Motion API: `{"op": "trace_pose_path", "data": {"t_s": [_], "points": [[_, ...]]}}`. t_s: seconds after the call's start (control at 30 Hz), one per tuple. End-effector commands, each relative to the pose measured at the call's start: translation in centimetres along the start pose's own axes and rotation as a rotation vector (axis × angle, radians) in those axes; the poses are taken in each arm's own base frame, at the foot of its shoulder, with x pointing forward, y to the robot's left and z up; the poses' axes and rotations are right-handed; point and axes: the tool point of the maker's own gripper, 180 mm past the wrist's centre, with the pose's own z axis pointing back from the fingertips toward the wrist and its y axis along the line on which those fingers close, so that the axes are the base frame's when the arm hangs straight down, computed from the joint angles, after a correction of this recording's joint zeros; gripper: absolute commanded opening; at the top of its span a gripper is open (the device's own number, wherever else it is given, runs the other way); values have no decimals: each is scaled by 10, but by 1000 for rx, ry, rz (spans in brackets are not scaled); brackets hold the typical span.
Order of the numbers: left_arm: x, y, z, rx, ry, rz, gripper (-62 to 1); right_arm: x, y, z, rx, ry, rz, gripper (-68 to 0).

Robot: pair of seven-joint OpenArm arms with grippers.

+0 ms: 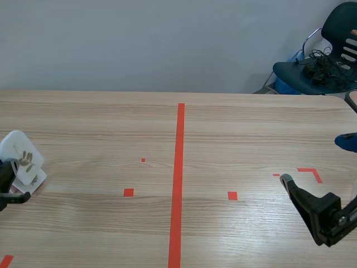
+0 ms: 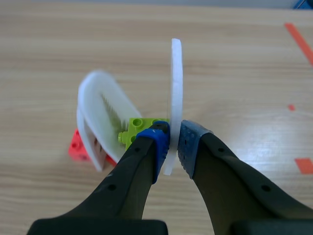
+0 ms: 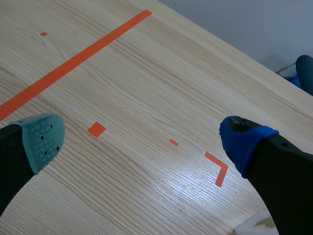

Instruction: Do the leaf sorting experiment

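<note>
Nearest to us, our left gripper (image 2: 173, 147), at the far left of the scene, has its blue pads pressed on a thin white plastic card (image 2: 176, 88), held upright and edge-on. Just beside its fingers, a second white card printed with a leaf (image 2: 100, 115) leans at a lime-green toy brick (image 2: 134, 128) and a red toy brick (image 2: 77, 146) on the pale wooden table (image 1: 234, 128). At the lower right, our right gripper (image 3: 143, 141) hangs over bare wood with its fingers wide apart, holding nothing.
</note>
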Motion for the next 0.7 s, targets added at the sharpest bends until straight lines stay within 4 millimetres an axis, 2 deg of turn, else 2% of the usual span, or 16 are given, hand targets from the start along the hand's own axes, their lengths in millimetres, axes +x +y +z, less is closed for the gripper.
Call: {"op": "trace_pose_path", "data": {"t_s": [0.0, 0.17, 0.47, 0.57, 0.67], "points": [[-4, -2, 0, -6, 1, 11, -556, 14, -9, -3, -21, -42, 15, 4], [-18, 5, 2, 13, 26, 21, -556, 15, -10, -4, -23, -47, 18, 4], [-28, 11, -2, 32, 49, 32, -549, 15, -10, -4, -23, -47, 18, 4], [-32, 13, -3, 33, 59, 37, -477, 15, -10, -4, -23, -47, 18, 4], [-33, 12, -3, 31, 62, 38, -352, 15, -10, -4, -23, -47, 18, 4]]}}
